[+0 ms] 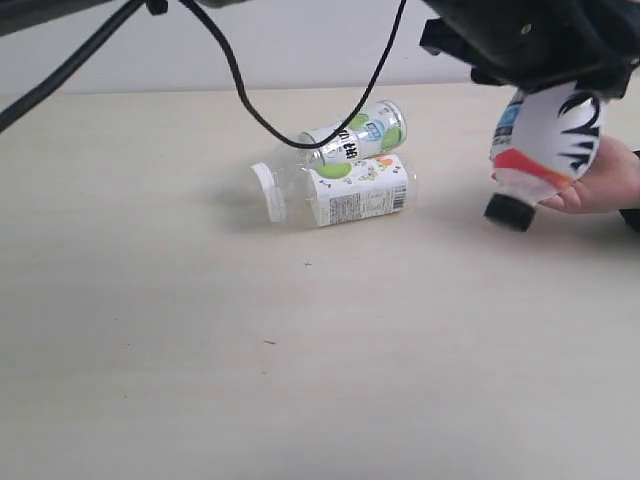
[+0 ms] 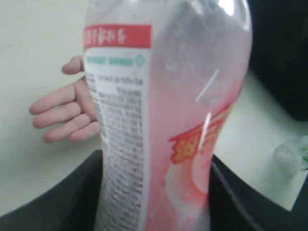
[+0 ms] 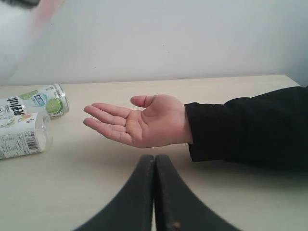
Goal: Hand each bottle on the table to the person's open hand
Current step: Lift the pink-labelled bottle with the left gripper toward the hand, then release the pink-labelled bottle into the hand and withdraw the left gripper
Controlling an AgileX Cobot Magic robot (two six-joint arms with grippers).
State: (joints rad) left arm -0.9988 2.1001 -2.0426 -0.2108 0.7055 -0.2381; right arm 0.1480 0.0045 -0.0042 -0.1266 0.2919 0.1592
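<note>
The left pincer (image 2: 156, 192) grips the pink bottle (image 1: 545, 140), cap down, held nearly upright just over the open hand (image 3: 144, 125). The palm is bare, so this handover looks close but not done. The right pincer (image 3: 154, 192) is closed on nothing, low in front of the hand. Two more lie on their sides mid-counter (image 1: 200, 350), touching each other and well apart from the hand: the far bottle (image 1: 355, 135) and the near bottle (image 1: 345, 192). Both are left to hand over, and no other bottle shows
</note>
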